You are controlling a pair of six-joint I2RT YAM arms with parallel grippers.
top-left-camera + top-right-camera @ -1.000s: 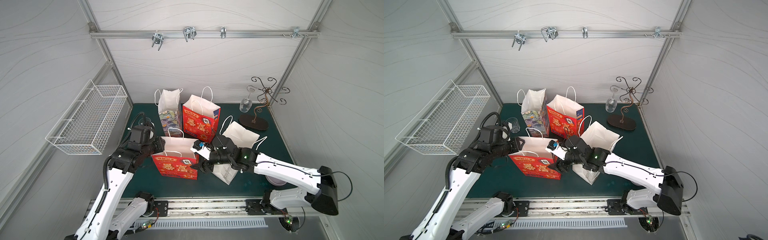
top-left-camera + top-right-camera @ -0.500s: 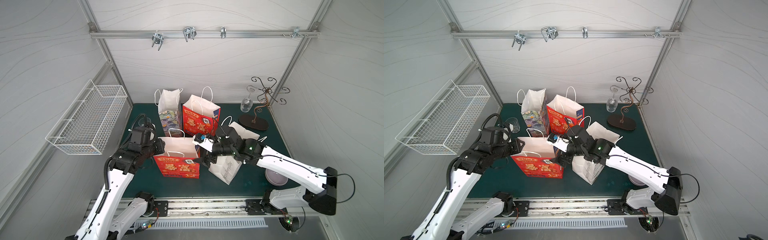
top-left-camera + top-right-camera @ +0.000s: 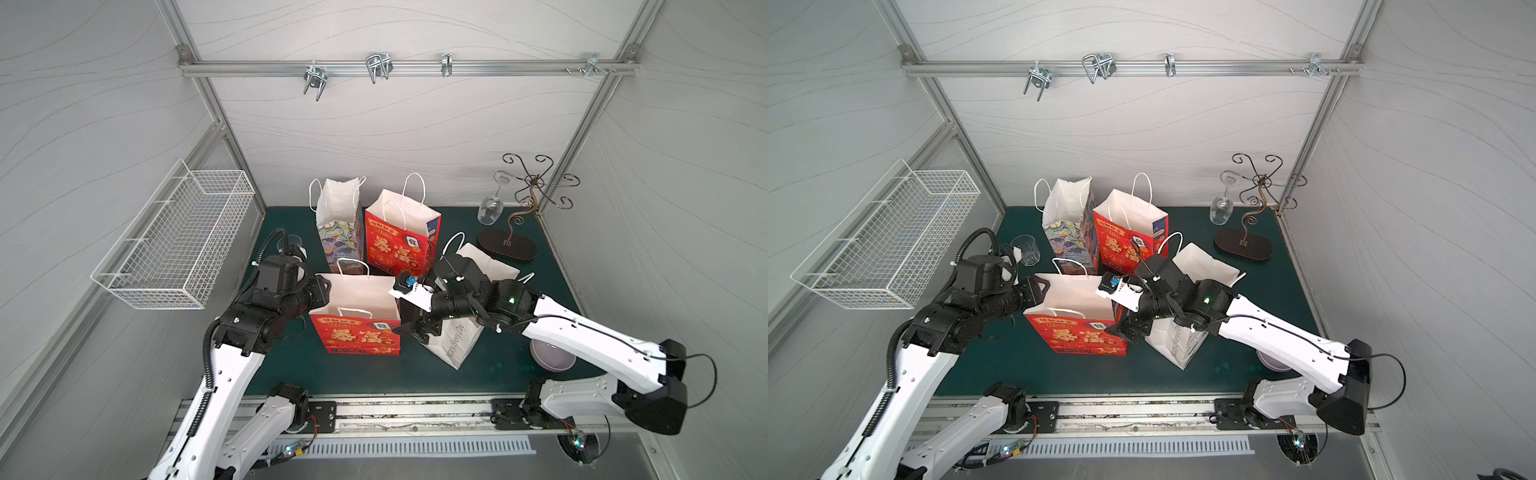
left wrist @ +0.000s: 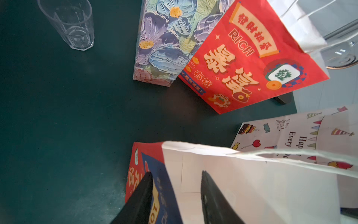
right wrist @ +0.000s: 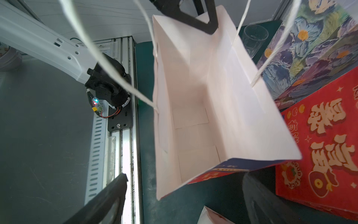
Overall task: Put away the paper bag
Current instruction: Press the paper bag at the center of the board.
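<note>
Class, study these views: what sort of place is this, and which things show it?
Probably a robot test cell staged as a storage corner: plain white walls on an aluminium frame, two robot arms mounted on a rail, and a hook bar and wire basket on the walls.

The right arm (image 3: 582,337) covers much of the purple bowl (image 3: 552,361).

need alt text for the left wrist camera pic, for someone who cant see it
The left gripper, jaws apart, straddles the side wall of an open red paper bag, one black finger outside and one inside. Beyond it on the dark green table are a clear glass, a floral bag, a second red bag and a white party-print bag.
</note>
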